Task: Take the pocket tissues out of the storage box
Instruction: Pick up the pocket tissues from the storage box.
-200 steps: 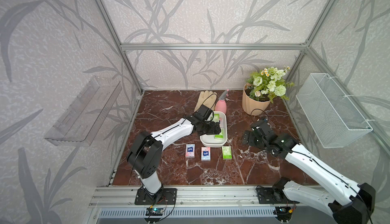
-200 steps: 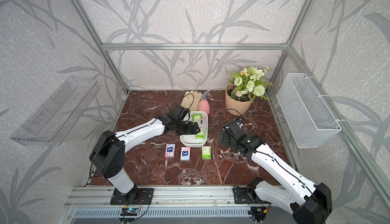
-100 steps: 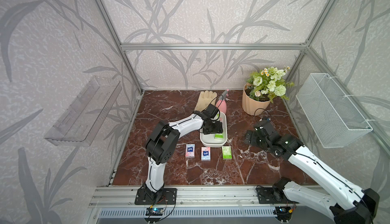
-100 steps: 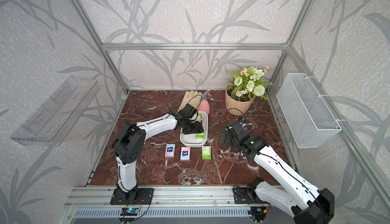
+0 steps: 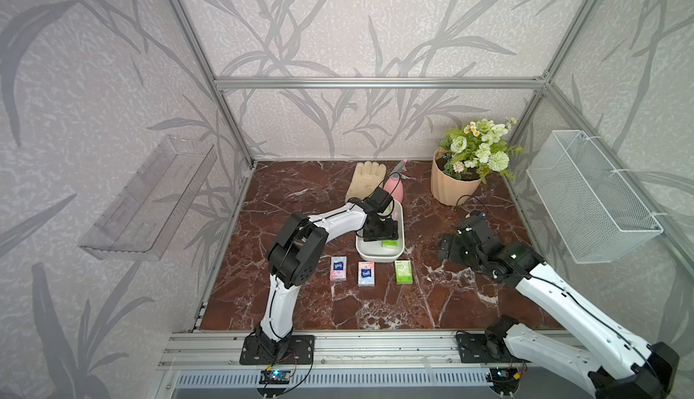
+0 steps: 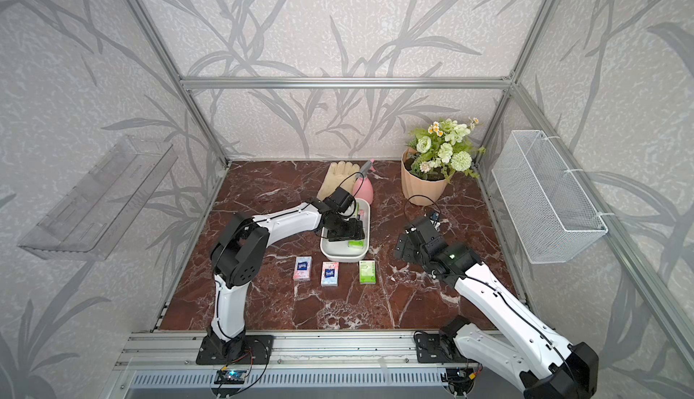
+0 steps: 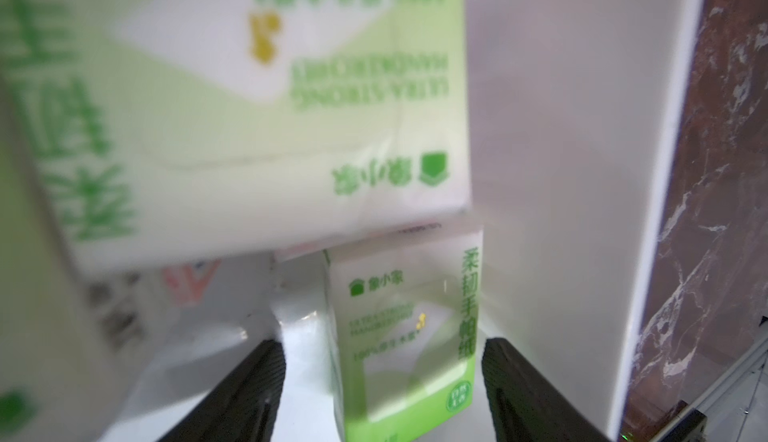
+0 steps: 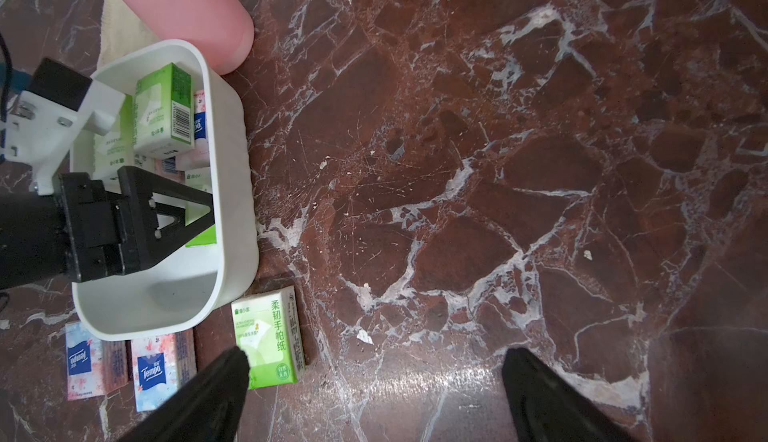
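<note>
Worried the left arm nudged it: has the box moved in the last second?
No. The box sits where it did: far end by the pink bottle, near corner just behind the loose green packet.

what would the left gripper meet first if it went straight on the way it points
The left gripper would likely meet the green packet between its open jaws, in the storage box; depth is unclear.

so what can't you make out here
Count of packets in the storage box: the left tool covers some in both top views and the right wrist view.
Print on the nearest green packet: left wrist view, blurred, too close.
Whether the tool grips the upright green packet: left wrist view, contact unclear.
</note>
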